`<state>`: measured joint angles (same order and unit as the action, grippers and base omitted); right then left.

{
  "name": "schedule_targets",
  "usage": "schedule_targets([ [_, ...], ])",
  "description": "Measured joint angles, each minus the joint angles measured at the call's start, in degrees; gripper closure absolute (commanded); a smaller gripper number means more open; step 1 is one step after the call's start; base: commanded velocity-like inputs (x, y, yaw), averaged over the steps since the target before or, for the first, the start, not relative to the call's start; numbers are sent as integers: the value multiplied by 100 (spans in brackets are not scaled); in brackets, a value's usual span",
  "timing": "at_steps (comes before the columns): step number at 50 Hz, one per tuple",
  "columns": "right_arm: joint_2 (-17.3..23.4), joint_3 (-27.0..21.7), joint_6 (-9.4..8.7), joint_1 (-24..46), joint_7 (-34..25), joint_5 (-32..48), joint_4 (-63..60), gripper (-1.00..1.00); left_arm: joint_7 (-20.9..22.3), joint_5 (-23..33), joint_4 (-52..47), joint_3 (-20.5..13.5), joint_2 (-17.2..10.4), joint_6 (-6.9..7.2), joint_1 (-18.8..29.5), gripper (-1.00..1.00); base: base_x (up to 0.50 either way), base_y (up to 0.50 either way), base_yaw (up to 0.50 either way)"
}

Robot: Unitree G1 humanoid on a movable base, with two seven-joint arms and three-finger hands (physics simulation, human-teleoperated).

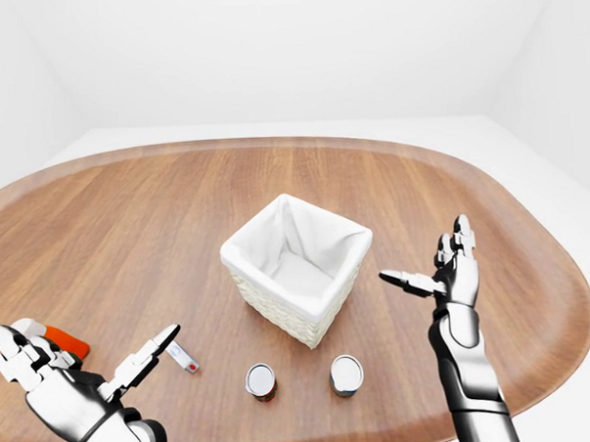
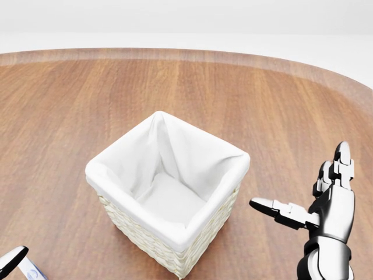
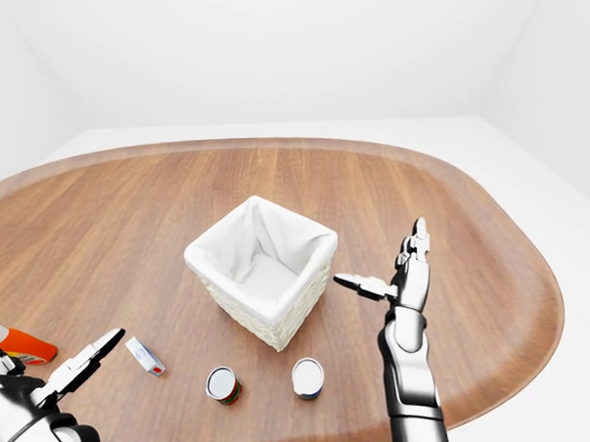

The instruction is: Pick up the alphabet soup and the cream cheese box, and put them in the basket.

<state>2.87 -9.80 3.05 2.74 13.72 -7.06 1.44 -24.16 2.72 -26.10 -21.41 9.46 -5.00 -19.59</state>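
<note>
The white-lined wicker basket [image 1: 280,315] stands upright in the middle of the wooden table [image 1: 128,218]. Two upright cans stand below it in the left-eye view: one with a red label edge [image 1: 261,381] and one plain [image 1: 346,374]. I cannot tell which is the alphabet soup. A small flat white box with a red mark [image 1: 183,358], likely the cream cheese, lies left of the cans. My left hand [image 1: 86,365] is open at the lower left, its thumb tip close to the box. My right hand [image 1: 429,259] is open and empty to the right of the basket.
An orange-red bottle [image 1: 63,339] lies by my left hand at the far left. The table runs on below the cans. White floor and walls surround the table.
</note>
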Motion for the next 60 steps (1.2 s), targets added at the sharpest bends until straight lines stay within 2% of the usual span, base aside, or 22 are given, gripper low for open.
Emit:
schedule_targets([
  [14,48,-292,73,-5,754,-22,-145,-100,-14,11,44,2,-16,0,18,-100,0,0,0],
  [20,55,-443,195,-72,1135,8,-335,-100,-20,20,30,5,-18,0,19,-100,0,0,0],
  [28,26,-630,195,-175,1626,126,-677,-100,-34,34,53,7,-23,0,25,-100,0,0,0],
  [57,19,-781,195,-243,1628,331,-901,-100,-86,67,107,15,-47,0,51,-100,0,0,0],
  [60,22,-784,195,-236,1628,364,-885,-100,-141,196,79,6,-31,0,25,-100,0,0,0],
])
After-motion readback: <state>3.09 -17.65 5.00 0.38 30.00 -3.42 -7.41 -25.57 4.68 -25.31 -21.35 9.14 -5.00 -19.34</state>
